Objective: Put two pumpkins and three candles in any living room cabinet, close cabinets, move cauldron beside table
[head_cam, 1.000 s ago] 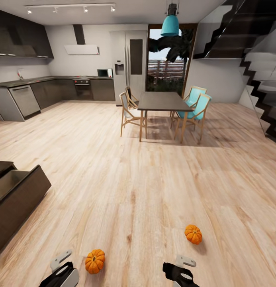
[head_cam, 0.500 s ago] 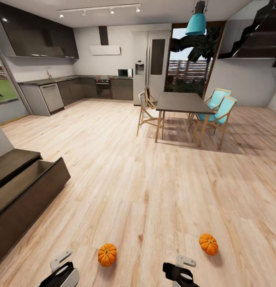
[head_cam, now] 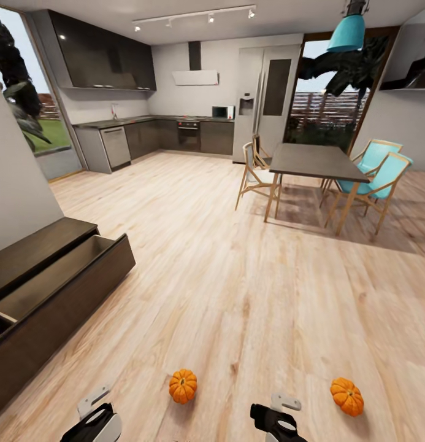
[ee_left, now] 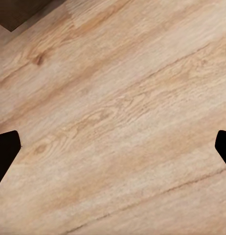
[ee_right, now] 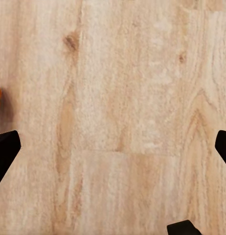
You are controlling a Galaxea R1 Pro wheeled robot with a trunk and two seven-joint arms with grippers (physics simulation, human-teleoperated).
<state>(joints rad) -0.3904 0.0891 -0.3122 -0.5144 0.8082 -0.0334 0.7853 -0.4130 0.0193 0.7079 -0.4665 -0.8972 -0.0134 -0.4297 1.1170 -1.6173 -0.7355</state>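
Pumpkins sit apart on floor; cabinet drawer open.

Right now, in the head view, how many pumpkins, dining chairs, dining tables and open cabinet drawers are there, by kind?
Pumpkins: 2 (one, the other, both on the floor)
Dining chairs: 4 visible (near left, near right)
Dining table: 1
Open cabinet drawer: 1
Total: 8

Cabinet cut off at edge
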